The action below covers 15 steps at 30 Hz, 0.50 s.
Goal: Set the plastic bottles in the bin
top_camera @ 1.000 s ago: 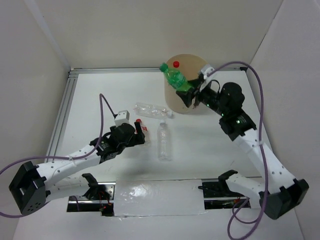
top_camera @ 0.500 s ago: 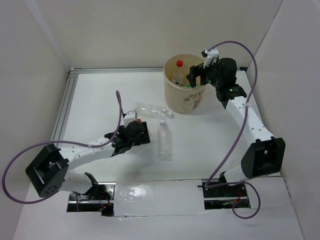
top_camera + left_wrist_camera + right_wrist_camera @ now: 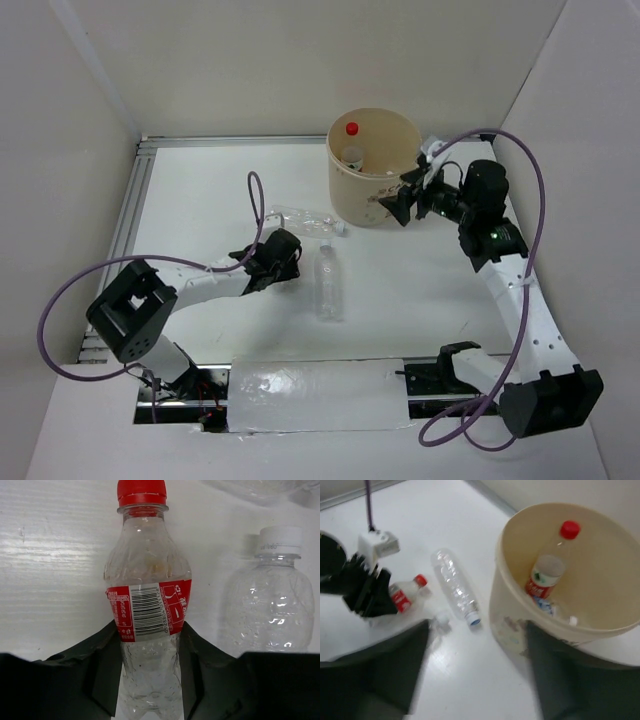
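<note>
A clear bottle with a red cap and red label (image 3: pixel 148 605) lies on the white table, and my left gripper (image 3: pixel 150 645) is shut on its lower body. From above, that gripper (image 3: pixel 278 256) sits left of centre and covers the bottle. A white-capped clear bottle (image 3: pixel 328 281) lies just to its right. A crushed clear bottle (image 3: pixel 303 218) lies behind them. The beige bin (image 3: pixel 388 190) stands at the back, with a red-capped bottle (image 3: pixel 549 565) inside. My right gripper (image 3: pixel 401 204) hangs open and holds nothing, close to the bin's right side.
White walls enclose the table on three sides, and a metal rail (image 3: pixel 125 215) runs along the left edge. Purple cables loop over both arms. A shiny taped strip (image 3: pixel 315 392) lies between the arm bases.
The right gripper let the green bottle go into the bin and dropped down beside the bin. The left gripper moved right and shut on the red-labelled bottle.
</note>
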Each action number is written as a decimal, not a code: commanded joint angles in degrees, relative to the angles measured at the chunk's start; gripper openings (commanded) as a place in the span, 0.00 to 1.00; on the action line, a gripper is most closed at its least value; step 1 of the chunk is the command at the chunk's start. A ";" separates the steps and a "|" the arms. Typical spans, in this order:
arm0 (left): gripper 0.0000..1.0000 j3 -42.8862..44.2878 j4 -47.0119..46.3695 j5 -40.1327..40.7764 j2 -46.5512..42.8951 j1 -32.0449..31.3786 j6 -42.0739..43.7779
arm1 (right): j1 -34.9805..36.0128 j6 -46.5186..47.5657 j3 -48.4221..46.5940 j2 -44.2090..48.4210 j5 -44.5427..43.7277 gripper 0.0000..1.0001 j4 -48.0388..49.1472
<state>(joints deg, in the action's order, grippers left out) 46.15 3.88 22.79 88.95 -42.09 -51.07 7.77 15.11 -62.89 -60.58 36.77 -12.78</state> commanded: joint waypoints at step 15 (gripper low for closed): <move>0.13 32.31 -9.85 -6.69 -7.15 -3.89 21.71 | -0.48 3.17 21.49 2.05 13.14 1.00 -9.81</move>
<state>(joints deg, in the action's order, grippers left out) 72.47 1.52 18.70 76.49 -46.68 -34.54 7.60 19.49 -42.41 -57.89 46.41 -23.35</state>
